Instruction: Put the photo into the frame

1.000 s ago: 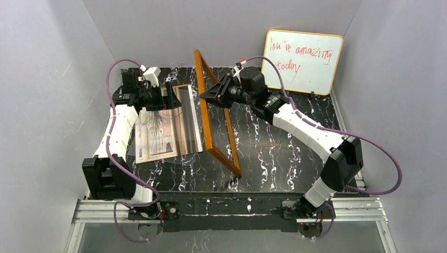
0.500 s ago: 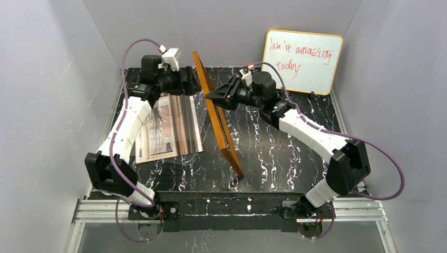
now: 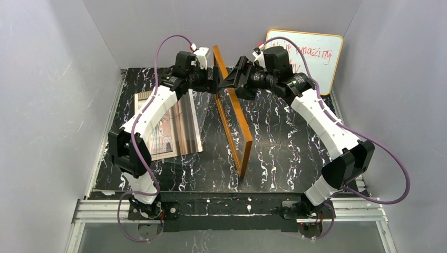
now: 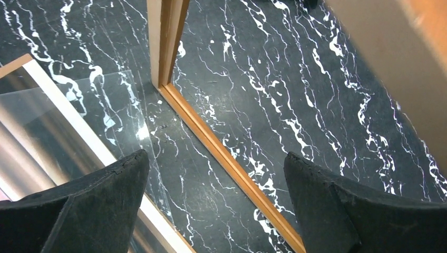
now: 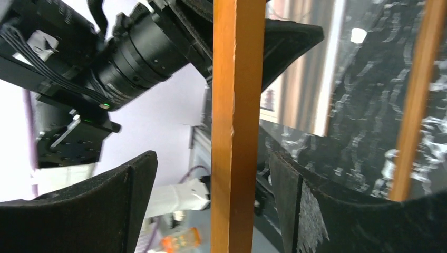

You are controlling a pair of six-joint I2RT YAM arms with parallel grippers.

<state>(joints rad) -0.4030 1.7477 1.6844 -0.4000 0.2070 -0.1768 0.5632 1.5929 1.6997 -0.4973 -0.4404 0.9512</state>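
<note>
The frame (image 3: 246, 154), thin orange-brown wood, stands on its long edge in the middle of the table, running front to back. Its top rail (image 5: 237, 132) passes between the jaws of my right gripper (image 3: 225, 84), which is open with a gap on both sides of the rail. From the other side, my left gripper (image 3: 213, 84) is open just left of the frame's far top end and holds nothing. Below its fingers (image 4: 105, 195) the frame's bottom rail (image 4: 232, 167) rests on the table. The photo (image 3: 166, 126) lies flat to the left of the frame.
A clear sheet (image 4: 105, 105) lies partly over the photo's right edge. The white board with red handwriting (image 3: 316, 68) leans on the back wall at the right. Grey walls enclose the black marble table (image 3: 284, 147).
My left arm has swung right, from above the photo to the frame's far top. My right gripper has opened off the frame's top rail and risen. The frame now stands more upright.
</note>
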